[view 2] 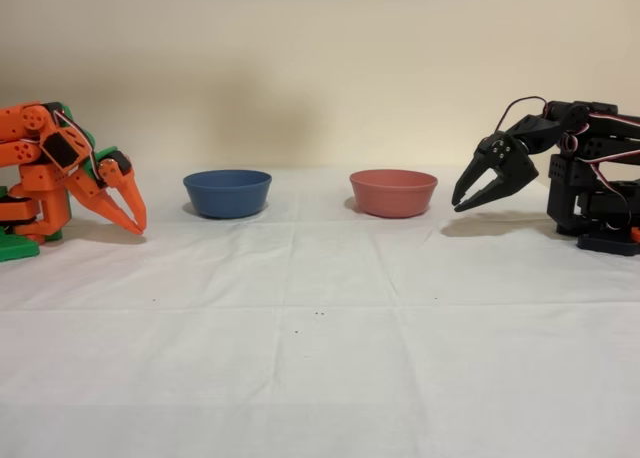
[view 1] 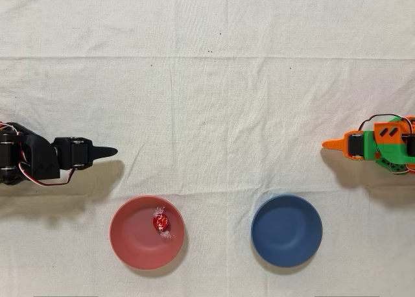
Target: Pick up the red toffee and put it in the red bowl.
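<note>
Red toffee (view 1: 160, 222) sits inside the red bowl (view 1: 133, 242), toward its upper right in the overhead view — we note the gripper (view 2: 462, 204) well apart beside the bowl, jaws spread, holding nothing.

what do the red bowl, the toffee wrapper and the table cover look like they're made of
Red bowl: probably matte plastic or ceramic; even salmon colour, no glare.
Red toffee: shiny foil with clear film ends; it glints.
Table cover: off-white woven cloth, judging by its creases and fold lines.

A creased white tablecloth (view 2: 320, 358) beneath a plain beige wall (view 2: 320, 58).
</note>
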